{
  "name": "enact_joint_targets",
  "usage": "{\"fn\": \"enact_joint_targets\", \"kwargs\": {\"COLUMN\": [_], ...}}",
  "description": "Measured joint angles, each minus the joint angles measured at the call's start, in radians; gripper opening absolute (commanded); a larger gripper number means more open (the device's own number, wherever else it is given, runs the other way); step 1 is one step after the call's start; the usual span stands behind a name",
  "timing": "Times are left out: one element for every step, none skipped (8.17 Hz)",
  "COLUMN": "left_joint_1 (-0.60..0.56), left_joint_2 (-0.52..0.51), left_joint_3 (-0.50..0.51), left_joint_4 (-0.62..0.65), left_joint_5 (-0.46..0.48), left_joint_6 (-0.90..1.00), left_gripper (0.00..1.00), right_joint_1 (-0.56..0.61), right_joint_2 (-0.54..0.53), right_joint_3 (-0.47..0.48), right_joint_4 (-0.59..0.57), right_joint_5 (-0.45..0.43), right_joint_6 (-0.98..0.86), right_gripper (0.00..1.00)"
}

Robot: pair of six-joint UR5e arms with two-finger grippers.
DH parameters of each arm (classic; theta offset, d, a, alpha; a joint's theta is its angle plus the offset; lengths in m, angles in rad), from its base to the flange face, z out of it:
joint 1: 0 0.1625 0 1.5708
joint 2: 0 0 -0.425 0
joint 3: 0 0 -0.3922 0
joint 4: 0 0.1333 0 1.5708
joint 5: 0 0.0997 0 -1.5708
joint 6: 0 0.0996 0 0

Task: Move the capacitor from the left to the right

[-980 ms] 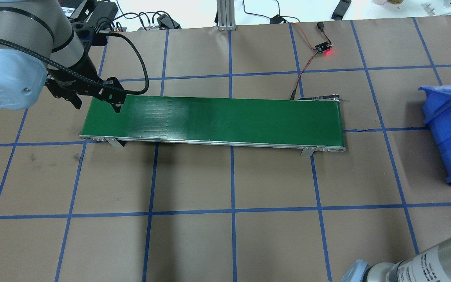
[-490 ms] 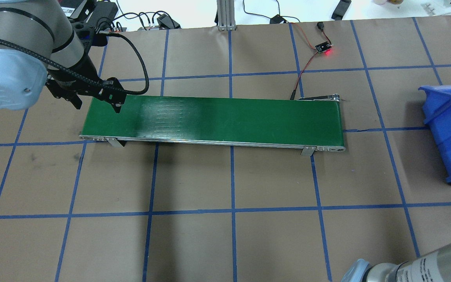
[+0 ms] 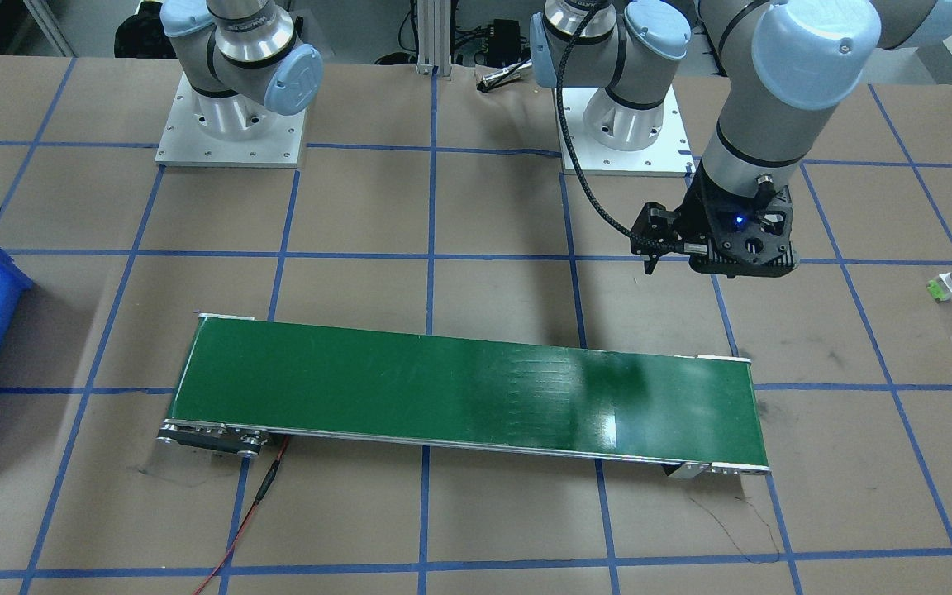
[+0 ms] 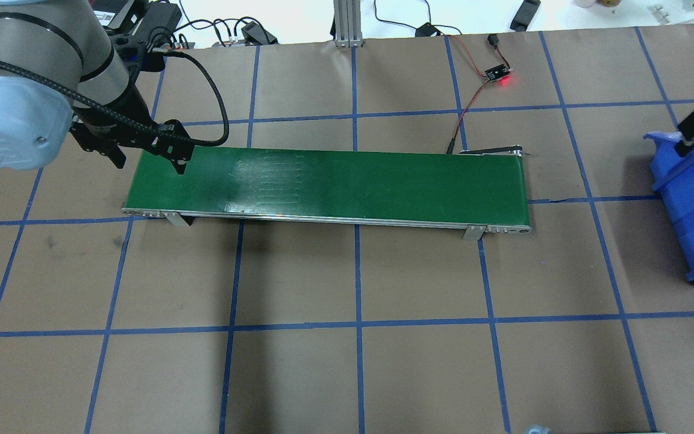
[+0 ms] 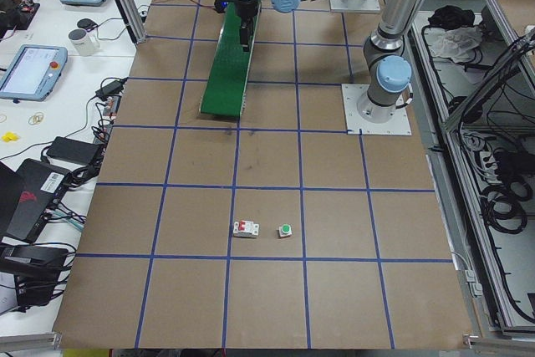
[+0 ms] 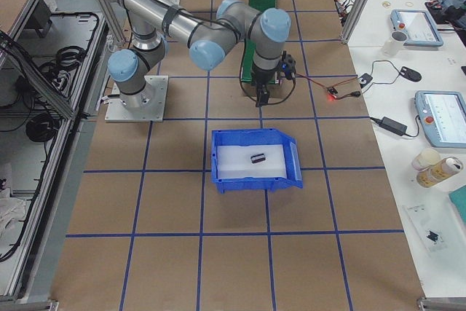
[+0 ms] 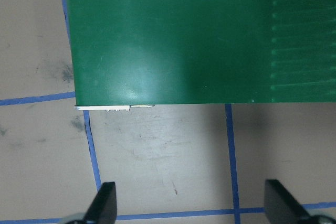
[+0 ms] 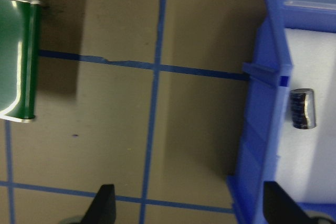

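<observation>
one capacitor (image 8: 303, 108), inside one blue bin (image 8: 257, 129)

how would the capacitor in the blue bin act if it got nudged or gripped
The capacitor lies on its side, a smooth cylinder, so a nudge would probably roll it across the white liner. Its glossy sheen suggests it may slip in a loose grip. It is small, so likely light.

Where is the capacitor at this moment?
In the right wrist view, the capacitor lies on its side inside the blue bin, on the robot's right, beyond the belt.
</observation>
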Motion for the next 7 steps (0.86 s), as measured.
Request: {"fn": "enact_joint_targets", "kwargs": {"left_joint_1": [0.000, 0.000, 0.000, 0.000, 0.000, 0.000, 0.000], "left_joint_2": [0.000, 0.000, 0.000, 0.000, 0.000, -0.001, -0.003], "left_joint_3": [0.000, 0.000, 0.000, 0.001, 0.002, 0.002, 0.002], "left_joint_4": [0.000, 0.000, 0.001, 0.002, 0.003, 0.004, 0.005], "left_joint_5": [0.000, -0.001, -0.001, -0.001, -0.001, -0.002, -0.002], "left_joint_6": [0.000, 0.000, 0.000, 0.000, 0.000, 0.000, 0.001], "left_gripper": [1.00, 1.00, 1.00, 1.00, 1.00, 1.00, 1.00], "right_joint_1": [0.095, 0.196, 0.290, 0.379, 0.458, 0.522, 0.569], "right_joint_2": [-0.046, -0.078, -0.094, -0.102, -0.106, -0.106, -0.107], "right_joint_3": [-0.003, -0.006, -0.009, -0.011, -0.013, -0.014, -0.012], "right_joint_4": [0.061, 0.096, 0.110, 0.114, 0.105, 0.077, 0.057], "right_joint_5": [-0.010, -0.017, -0.022, -0.027, -0.026, -0.027, -0.027], "right_joint_6": [0.106, 0.215, 0.317, 0.414, 0.501, 0.570, 0.615], "right_gripper": [1.00, 1.00, 1.00, 1.00, 1.00, 1.00, 1.00]}}
